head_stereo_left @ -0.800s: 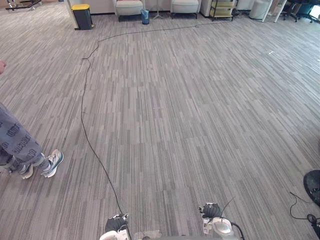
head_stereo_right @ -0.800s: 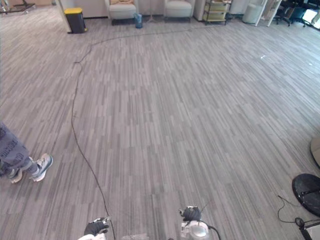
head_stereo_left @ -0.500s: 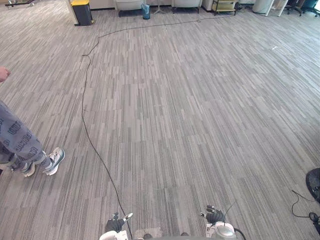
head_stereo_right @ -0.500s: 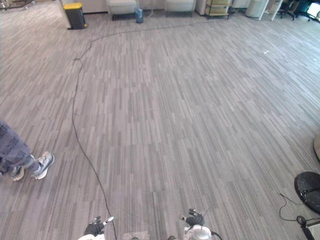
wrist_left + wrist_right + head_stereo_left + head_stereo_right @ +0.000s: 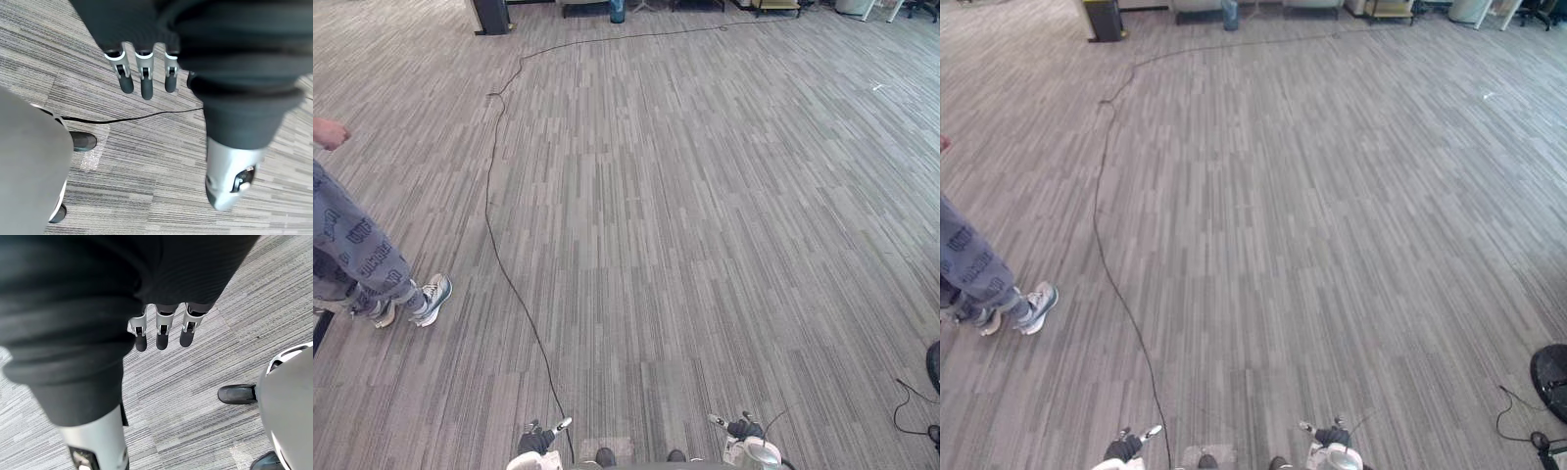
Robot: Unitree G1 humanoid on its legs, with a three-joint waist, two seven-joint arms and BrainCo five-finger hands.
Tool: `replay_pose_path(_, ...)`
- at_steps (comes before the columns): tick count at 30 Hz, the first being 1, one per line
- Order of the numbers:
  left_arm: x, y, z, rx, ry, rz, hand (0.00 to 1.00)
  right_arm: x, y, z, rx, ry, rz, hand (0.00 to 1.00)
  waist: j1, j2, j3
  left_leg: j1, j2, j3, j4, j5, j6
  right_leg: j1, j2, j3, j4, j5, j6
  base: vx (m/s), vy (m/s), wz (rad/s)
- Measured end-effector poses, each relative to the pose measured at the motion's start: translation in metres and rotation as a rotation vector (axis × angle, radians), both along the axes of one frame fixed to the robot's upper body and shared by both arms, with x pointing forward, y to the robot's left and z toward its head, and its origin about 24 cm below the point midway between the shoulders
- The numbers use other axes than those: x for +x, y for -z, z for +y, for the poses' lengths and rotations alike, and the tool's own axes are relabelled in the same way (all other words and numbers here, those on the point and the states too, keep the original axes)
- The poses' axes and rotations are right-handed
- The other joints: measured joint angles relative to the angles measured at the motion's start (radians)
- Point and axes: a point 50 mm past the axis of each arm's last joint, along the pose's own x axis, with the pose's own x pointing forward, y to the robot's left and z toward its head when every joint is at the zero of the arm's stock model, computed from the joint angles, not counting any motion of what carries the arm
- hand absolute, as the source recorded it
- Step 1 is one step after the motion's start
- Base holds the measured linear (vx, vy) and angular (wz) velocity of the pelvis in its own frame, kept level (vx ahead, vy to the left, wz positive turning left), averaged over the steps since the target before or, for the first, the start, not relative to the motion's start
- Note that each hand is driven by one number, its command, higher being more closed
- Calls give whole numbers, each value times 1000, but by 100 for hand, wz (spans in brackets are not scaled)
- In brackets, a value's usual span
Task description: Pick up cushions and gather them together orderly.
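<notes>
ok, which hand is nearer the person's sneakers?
Left. The left hand hangs by the bottom edge of the eye view, rightward of the sneakers; the right hand hangs farther right again, away from them.

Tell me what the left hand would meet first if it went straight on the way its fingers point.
Probably the carpet floor: the left hand hangs open, fingers pointing down at it, nothing visibly between.

On my feed the left hand (image 5: 146, 78) and right hand (image 5: 163, 328) look alike: silver fingers (image 5: 125, 73) with dark slots, ending in rounded dark tips. A black ribbed cover (image 5: 73, 308) wraps the back of each hand and the wrist. The thumb (image 5: 230, 178) is a fat silver shell with a small dark recess.
</notes>
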Motion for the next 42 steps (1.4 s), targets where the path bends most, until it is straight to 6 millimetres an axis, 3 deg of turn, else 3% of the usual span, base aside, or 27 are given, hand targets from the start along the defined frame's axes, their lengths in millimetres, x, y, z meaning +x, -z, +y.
replay_pose_path(13,9,0,0,4,30,11,0,5,-1,-1,2,-2,-1,0,1,-6,24,-52,3,1,19,-7,-2,-49,0,-3,15,-13,-10,-13,-10,2)
replay_pose_path(14,15,-3,5,14,29,-6,0,8,-2,-1,3,0,-12,0,2,-14,43,-137,18,1,171,-78,-6,-82,-13,-6,61,-37,-12,49,-26,6)
replay_pose_path(15,17,-3,6,17,27,-12,0,8,-2,0,4,2,-14,0,3,-13,48,-154,24,3,209,-97,-8,-82,-14,-7,68,-41,-12,53,-40,14)
replay_pose_path(16,22,-5,5,10,-4,-37,0,7,-2,-1,5,13,-16,0,7,-10,64,-229,63,29,404,-170,-9,-79,-10,-15,95,-67,-17,29,-28,16)
replay_pose_path(17,25,-8,8,8,-40,-64,0,6,-3,-3,0,18,-25,0,10,-5,77,-298,112,70,597,-204,-1,-62,-4,-24,114,-90,-22,32,-12,20)
replay_pose_path(18,27,-9,9,9,-50,-74,0,5,-3,-3,1,23,-29,0,11,-4,81,-327,132,82,675,-205,0,-53,-2,-29,117,-97,-23,63,42,18)
replay_pose_path(19,31,-12,11,8,-80,-103,0,2,-3,-4,-4,26,-31,0,17,-12,94,-403,203,127,863,-217,7,-30,2,-34,127,-131,-38,56,40,10)
replay_pose_path(21,33,-14,12,12,-81,-116,0,1,-4,-4,-6,29,-34,0,22,-5,94,-440,260,162,896,-254,18,-1,3,-34,130,-155,-30,170,95,9)
replay_pose_path(23,36,-16,14,10,-89,-135,0,0,-3,-5,-4,31,-26,0,25,-6,94,-496,269,178,779,-247,13,13,-21,-32,124,-173,-10,312,198,5)
replay_pose_path(24,40,-17,12,7,-93,-154,0,1,-3,-5,-5,31,-26,0,39,-8,95,-528,246,183,629,-190,-6,13,-53,-30,123,-187,14,266,213,-8)
replay_pose_path(25,41,-18,12,6,-93,-159,0,1,-3,-5,-5,31,-25,0,43,-9,96,-534,238,183,583,-167,-11,13,-62,-28,123,-192,21,282,235,-17)
replay_pose_path(26,43,-19,11,4,-95,-171,0,0,-3,-5,-5,32,-22,0,54,-14,94,-546,217,179,507,-81,-10,16,-85,-21,123,-205,44,449,335,-24)
replay_pose_path(27,44,-20,11,4,-97,-179,0,-2,-2,-3,0,35,-13,0,71,-32,79,-541,178,190,501,-29,28,16,-123,-4,116,-217,60,591,350,-22)
replay_pose_path(28,47,-22,16,20,-97,-193,0,1,-2,6,20,33,-18,0,71,-54,73,-560,173,210,563,-92,52,21,-144,1,115,-197,47,626,337,-15)
replay_pose_path(29,48,-23,18,23,-98,-196,0,2,-2,8,25,34,-21,0,71,-56,73,-565,177,213,590,-110,59,25,-148,2,116,-185,51,544,266,-8)
replay_pose_path(31,48,-22,19,28,-92,-185,0,1,-1,14,40,33,-21,0,84,-80,58,-527,178,235,678,-224,80,12,-197,24,246,-136,117,551,316,-21)
replay_pose_path(32,48,-22,18,26,-84,-181,0,1,-1,14,38,31,-21,0,86,-80,58,-507,177,239,675,-240,74,-5,-207,31,309,-128,129,529,311,-30)
replay_pose_path(34,48,-20,16,43,-12,-149,0,6,-4,12,33,24,-47,0,72,-80,59,-385,160,239,620,-284,61,-164,-267,70,753,-41,99,480,259,-5)
replay_pose_path(35,47,-19,15,47,12,-133,0,7,-4,12,31,22,-53,0,64,-77,62,-335,153,235,589,-293,55,-215,-272,78,893,-45,94,583,159,11)
replay_pose_path(36,44,-17,13,44,22,-113,0,10,-6,11,25,18,-69,0,61,-71,67,-235,144,236,521,-300,46,-298,-268,65,1061,-74,64,404,69,4)
replay_pose_path(38,43,-15,11,38,23,-105,0,13,-9,7,12,18,-90,0,51,-64,68,-118,140,239,426,-304,26,-387,-258,-12,1120,-117,14,499,58,-6)
replay_pose_path(39,43,-15,10,35,25,-102,0,15,-10,2,-2,15,-101,0,44,-62,69,-50,139,241,371,-310,7,-474,-241,-81,1069,-161,-1,591,34,2)
replay_pose_path(40,43,-14,9,31,31,-95,0,16,-10,-1,-13,7,-98,0,37,-59,74,-15,138,242,341,-309,3,-520,-221,-116,989,-178,-12,502,-17,20)
replay_pose_path(41,45,-13,6,27,47,-89,0,20,-12,-7,-26,6,-105,0,16,-50,81,33,136,237,299,-307,0,-578,-179,-146,801,-166,-18,510,-35,28)
replay_pose_path(42,45,-13,6,26,51,-86,0,22,-13,-10,-34,2,-110,0,7,-47,83,48,135,233,287,-306,-1,-591,-163,-152,729,-149,-19,695,-90,50)
